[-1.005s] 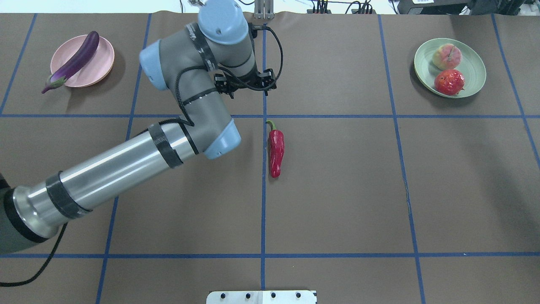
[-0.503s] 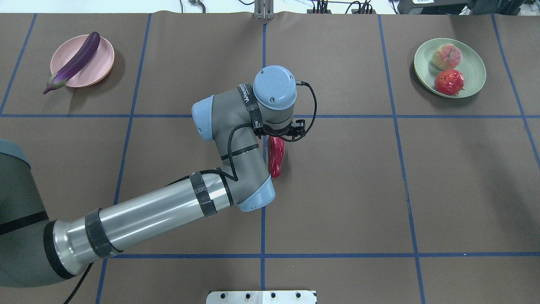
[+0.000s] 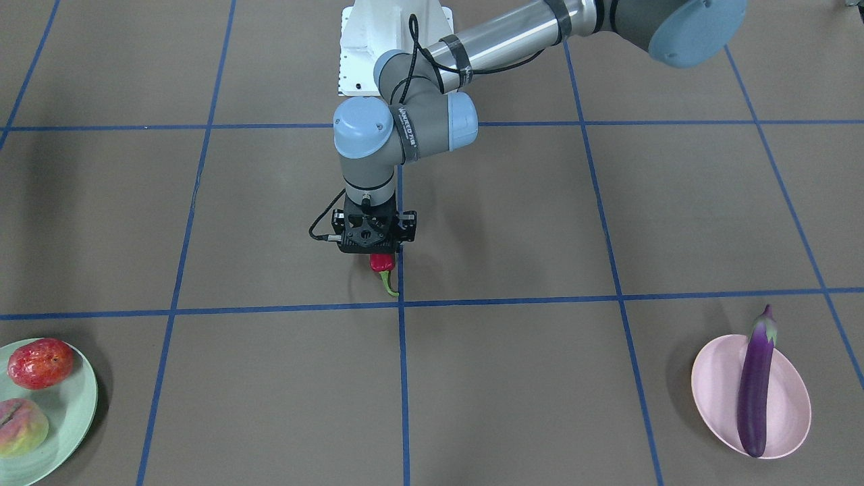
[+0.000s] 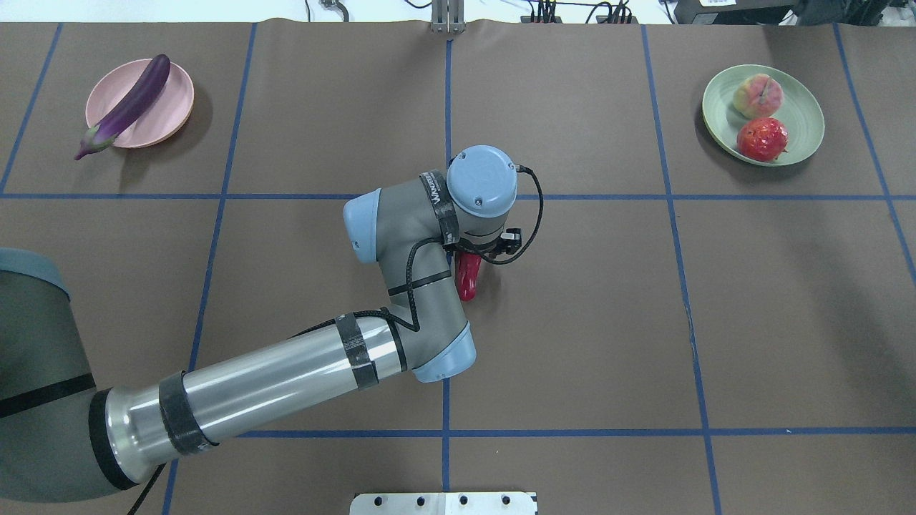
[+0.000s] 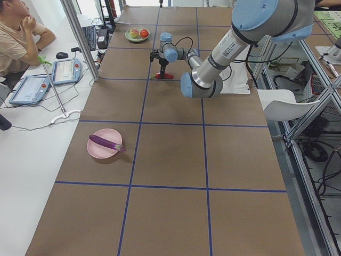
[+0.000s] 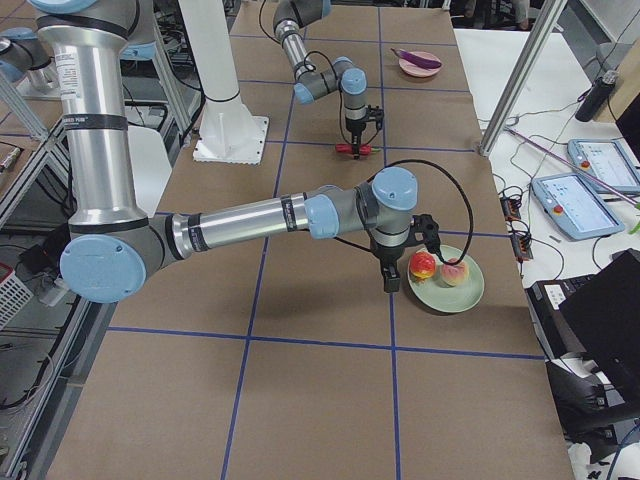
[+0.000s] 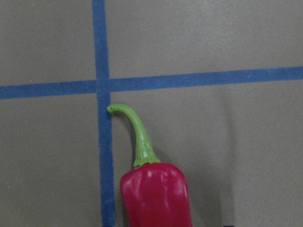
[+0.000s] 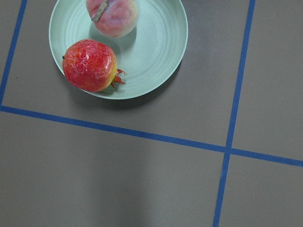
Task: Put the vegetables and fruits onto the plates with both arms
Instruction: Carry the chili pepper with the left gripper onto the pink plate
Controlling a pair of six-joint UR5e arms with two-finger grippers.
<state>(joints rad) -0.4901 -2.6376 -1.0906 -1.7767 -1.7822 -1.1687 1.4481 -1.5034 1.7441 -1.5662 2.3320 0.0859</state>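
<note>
The red chili pepper (image 4: 469,275) lies at the table's middle beside a blue tape line. My left gripper (image 3: 380,256) stands straight over its stem half and looks open, with the pepper (image 3: 382,263) under it. The left wrist view shows the pepper's top and green stem (image 7: 137,137). The purple eggplant (image 4: 129,104) lies on the pink plate (image 4: 172,107), stem end over the rim. The peach (image 4: 758,95) and the red fruit (image 4: 763,139) sit on the green plate (image 4: 805,121). My right gripper (image 6: 388,280) hangs beside that plate, and it is open.
Blue tape lines divide the brown table into squares. The white base block (image 4: 444,503) sits at the robot's edge. In the exterior left view an operator (image 5: 16,32) sits beside the table with tablets (image 5: 32,88) and a metal pole (image 5: 80,37).
My left arm has swung from the table's back middle toward the robot and now stands over the chili pepper, covering its stem end. The eggplant and fruits have not moved.
</note>
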